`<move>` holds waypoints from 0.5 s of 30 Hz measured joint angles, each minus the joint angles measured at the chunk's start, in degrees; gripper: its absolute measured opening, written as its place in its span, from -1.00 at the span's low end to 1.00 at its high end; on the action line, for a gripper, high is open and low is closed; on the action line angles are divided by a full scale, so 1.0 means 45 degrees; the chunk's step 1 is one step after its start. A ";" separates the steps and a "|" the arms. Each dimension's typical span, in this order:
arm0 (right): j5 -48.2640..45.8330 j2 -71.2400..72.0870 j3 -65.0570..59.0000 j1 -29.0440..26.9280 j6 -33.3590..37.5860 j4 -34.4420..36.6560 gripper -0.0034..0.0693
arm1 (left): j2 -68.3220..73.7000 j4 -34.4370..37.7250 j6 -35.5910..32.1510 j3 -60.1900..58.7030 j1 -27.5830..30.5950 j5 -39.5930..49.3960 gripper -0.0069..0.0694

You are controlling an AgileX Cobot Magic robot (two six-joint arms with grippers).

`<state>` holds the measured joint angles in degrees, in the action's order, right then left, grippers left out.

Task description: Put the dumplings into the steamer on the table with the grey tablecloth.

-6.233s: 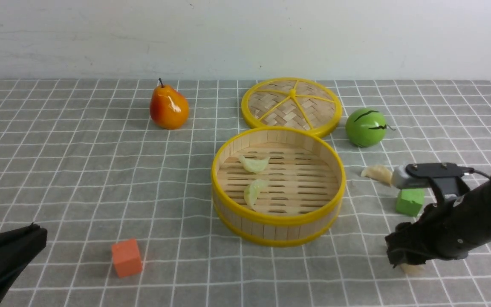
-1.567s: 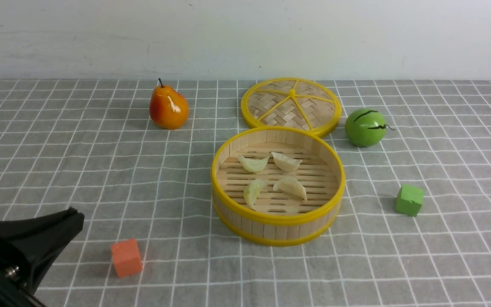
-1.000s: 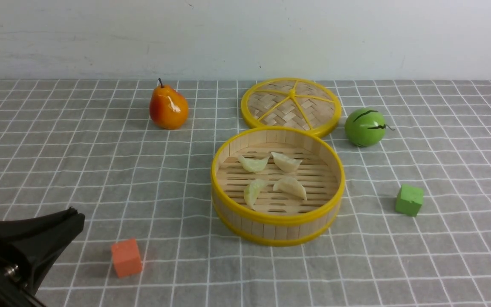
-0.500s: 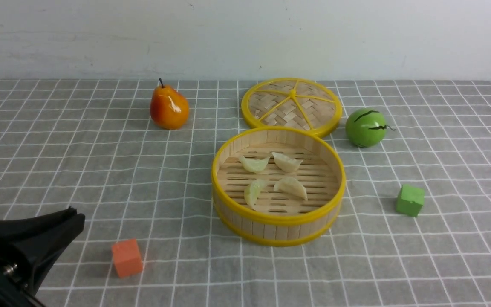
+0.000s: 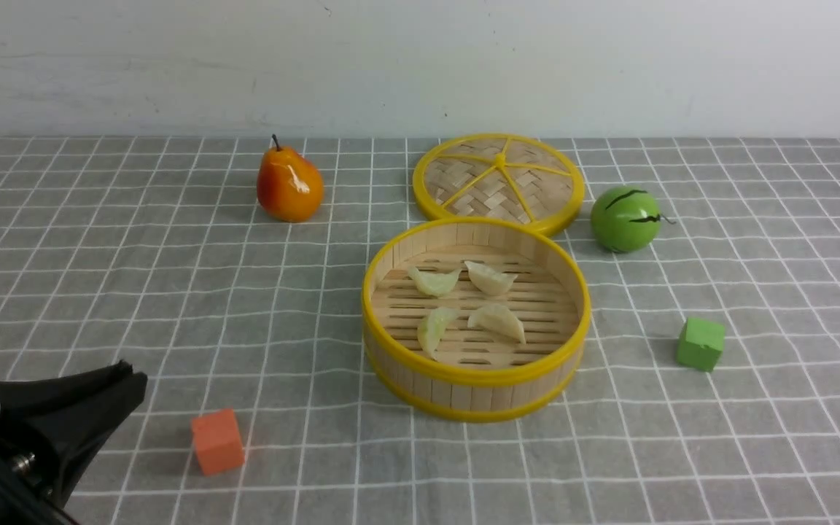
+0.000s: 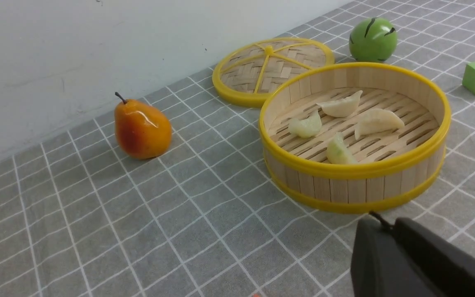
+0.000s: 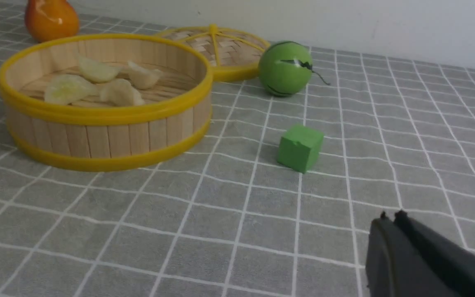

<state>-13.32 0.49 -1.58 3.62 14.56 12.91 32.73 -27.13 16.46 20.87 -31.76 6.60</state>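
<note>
Well ahead of both pairs of jaws, the steamer (image 5: 476, 319) stands on the grey tablecloth (image 5: 172, 292) with the dumplings (image 5: 467, 305) all lying on its slatted floor, none outside it. By that layout the task looks complete.

The left gripper (image 6: 379, 225) shows its jaws pressed together and empty, with the basket just beyond their tips and a little to one side; the right gripper (image 7: 388, 220) likewise has its jaws closed on nothing, the basket lying well off from them.

Risk, as I judge it: a stray forward sweep of the left arm could knock the basket's wall and jolt the light dumplings about, or shove the orange cube (image 5: 217, 441), which lies close to that arm in the front view.

Count:
- Dumplings: four, two pale green, two cream.
- Steamer: one, and one lid (image 5: 499, 181) behind it.
- Cubes: two, the other a green cube (image 5: 701, 343).
- Fruit: one pear (image 5: 288, 184), one green ball-like fruit (image 5: 625, 218).
</note>
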 joint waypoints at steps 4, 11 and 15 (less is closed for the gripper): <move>-0.0804 0.0025 0.0000 -0.0332 -0.2194 -0.1444 -0.92 | 0.0000 0.0000 0.0000 0.0000 0.0000 0.0032 -0.72; -0.1753 0.0025 0.0096 -0.0436 -0.3996 -0.2317 -0.92 | 0.0000 0.0000 0.0000 0.0000 0.0000 0.0054 -0.69; -0.1824 0.0025 0.0110 -0.0436 -0.4035 -0.2317 -0.92 | 0.0000 0.0000 0.0000 0.0000 0.0000 0.0058 -0.68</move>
<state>-21.53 0.61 -1.09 1.66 -3.60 2.48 32.73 -27.13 16.46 20.87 -31.76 6.86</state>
